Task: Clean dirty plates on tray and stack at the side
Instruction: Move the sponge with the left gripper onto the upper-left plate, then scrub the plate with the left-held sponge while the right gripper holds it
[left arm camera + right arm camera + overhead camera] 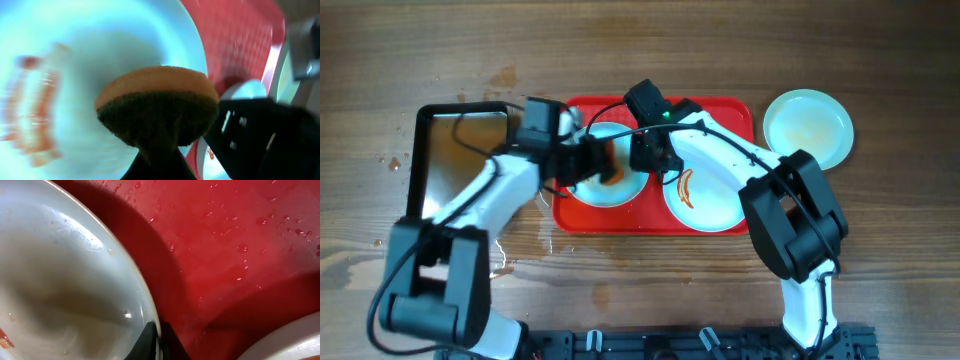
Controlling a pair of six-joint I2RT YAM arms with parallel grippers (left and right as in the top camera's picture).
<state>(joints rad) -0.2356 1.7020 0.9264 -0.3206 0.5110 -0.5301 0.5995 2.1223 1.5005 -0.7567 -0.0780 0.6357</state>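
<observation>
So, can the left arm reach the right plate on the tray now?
Probably not freely: the right arm crosses above that plate, and the left hand holds a sponge.

From above, the arms (500, 185) hide most of the left plate (620, 192). At the left wrist its sauce streaks (35, 120) are blurred, and the sponge (157, 107) blocks its near rim.

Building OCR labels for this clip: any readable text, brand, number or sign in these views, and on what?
No readable text in any view.
tray: plain red texture and water drops, no print.
plates: sauce marks only, no print.
sponge: no label.
metal pan: bare, reflections only.
arms: black and white housings, no marking legible at this size.
</observation>
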